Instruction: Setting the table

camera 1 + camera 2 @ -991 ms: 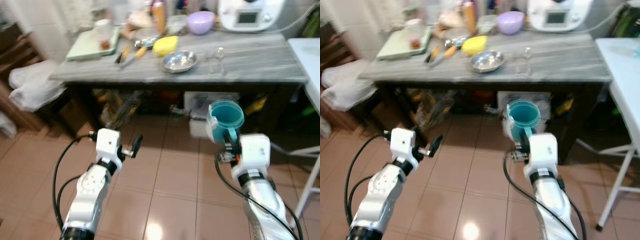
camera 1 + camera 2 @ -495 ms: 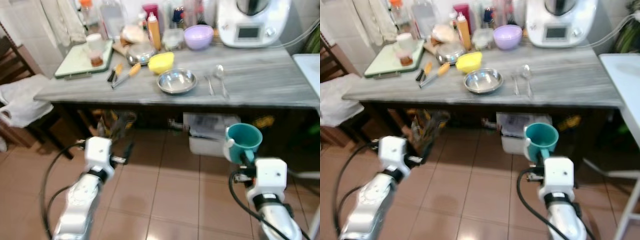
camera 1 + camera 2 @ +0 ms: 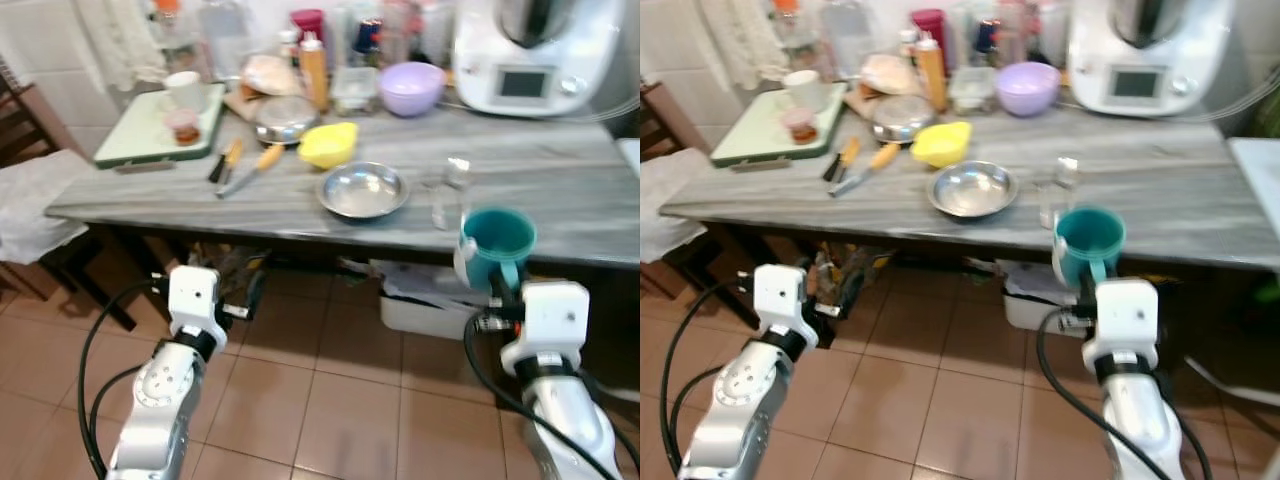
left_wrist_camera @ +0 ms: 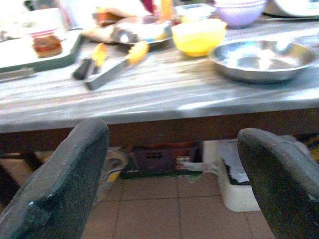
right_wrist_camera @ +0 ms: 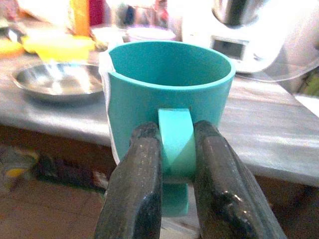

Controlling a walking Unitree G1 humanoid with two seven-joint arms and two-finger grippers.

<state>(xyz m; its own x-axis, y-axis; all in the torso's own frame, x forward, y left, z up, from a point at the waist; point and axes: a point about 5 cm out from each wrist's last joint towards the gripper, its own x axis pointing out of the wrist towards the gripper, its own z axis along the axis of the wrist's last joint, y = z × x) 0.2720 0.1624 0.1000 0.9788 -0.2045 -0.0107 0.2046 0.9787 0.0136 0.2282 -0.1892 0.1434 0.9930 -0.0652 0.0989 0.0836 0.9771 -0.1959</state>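
Note:
My right gripper (image 5: 175, 164) is shut on the handle of a teal mug (image 3: 497, 243), held upright at the front edge of a grey wooden table (image 3: 560, 195). The mug (image 5: 167, 84) is empty as far as I can see. My left gripper (image 3: 250, 297) is open with nothing between its fingers (image 4: 60, 179), low in front of the table's edge and left of centre. On the table lie a steel bowl (image 3: 363, 190), a yellow bowl (image 3: 328, 145), a purple bowl (image 3: 411, 87) and a spoon (image 3: 455, 170).
A green board (image 3: 155, 125) with a cup, knives with orange handles (image 3: 250, 165), bottles and a white kitchen machine (image 3: 535, 55) crowd the back of the table. Boxes and bags sit under it. A white bag (image 3: 30, 205) lies at the left.
The camera has come closer to the table. My right gripper has carried the mug up to the table's front edge. My left gripper stays low and open.

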